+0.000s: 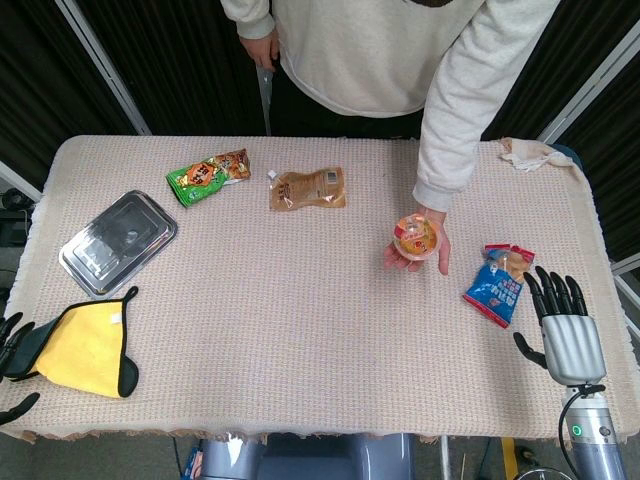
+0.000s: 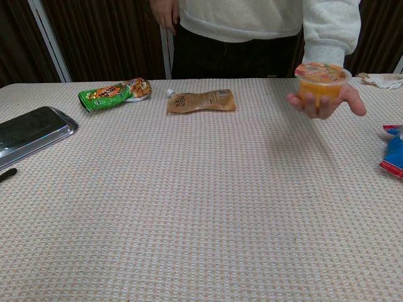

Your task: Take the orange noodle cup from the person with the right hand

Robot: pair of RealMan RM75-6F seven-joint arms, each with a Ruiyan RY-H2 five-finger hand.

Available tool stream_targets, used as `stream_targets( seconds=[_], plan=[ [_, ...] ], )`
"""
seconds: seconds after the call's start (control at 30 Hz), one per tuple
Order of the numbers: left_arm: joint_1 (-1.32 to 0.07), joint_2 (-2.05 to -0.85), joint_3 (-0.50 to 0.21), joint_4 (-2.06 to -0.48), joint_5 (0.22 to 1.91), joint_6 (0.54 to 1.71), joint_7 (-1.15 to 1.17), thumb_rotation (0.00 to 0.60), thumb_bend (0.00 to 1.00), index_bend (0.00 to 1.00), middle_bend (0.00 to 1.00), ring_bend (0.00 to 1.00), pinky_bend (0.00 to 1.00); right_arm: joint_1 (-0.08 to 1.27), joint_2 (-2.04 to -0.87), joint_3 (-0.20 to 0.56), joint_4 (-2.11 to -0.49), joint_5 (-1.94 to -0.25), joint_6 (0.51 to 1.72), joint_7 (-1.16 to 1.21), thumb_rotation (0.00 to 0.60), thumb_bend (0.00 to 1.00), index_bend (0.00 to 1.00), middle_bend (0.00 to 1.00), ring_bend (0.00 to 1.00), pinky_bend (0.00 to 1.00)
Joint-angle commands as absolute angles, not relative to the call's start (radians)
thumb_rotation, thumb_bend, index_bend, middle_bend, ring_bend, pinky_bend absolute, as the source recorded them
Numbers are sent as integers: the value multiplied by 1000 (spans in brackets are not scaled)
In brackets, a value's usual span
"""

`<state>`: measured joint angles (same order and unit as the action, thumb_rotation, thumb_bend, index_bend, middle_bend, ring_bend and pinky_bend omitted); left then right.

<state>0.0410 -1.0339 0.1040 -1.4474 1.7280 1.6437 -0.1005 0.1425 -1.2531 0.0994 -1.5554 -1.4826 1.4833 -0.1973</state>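
Observation:
The person's hand (image 1: 436, 252) holds out an orange noodle cup (image 1: 417, 237) above the table's right half; the chest view shows the cup (image 2: 322, 82) resting upright on their palm, clear of the cloth. My right hand (image 1: 563, 322) is held above the table's right front edge, palm down, fingers spread and holding nothing, well to the right of the cup and nearer to me. My left hand (image 1: 12, 350) shows only as dark fingertips at the front left edge, fingers apart, nothing in them. Neither hand appears in the chest view.
A blue snack packet (image 1: 499, 283) lies just ahead of my right hand. A brown pouch (image 1: 309, 189) and a green snack bag (image 1: 207, 176) lie further back. A metal tray (image 1: 117, 240) and a yellow cloth (image 1: 83, 346) sit at the left. A crumpled cloth (image 1: 530, 153) lies back right.

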Motion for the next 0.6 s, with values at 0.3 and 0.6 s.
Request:
stream_targets(
  seconds=[0.3,0.6],
  plan=[
    [41,-1034,104,-1446,1731,1645,-99,600,210,0,0,0,0,143,-1252,100,-1561,-1484,1484,-193,600,185,0,0,0,0],
    [37,-1034,103,-1445,1726,1634,-94,600,209,0,0,0,0,168,-1205,108,-1675,-1469,1430,-201,600,148,0,0,0,0]
  ],
)
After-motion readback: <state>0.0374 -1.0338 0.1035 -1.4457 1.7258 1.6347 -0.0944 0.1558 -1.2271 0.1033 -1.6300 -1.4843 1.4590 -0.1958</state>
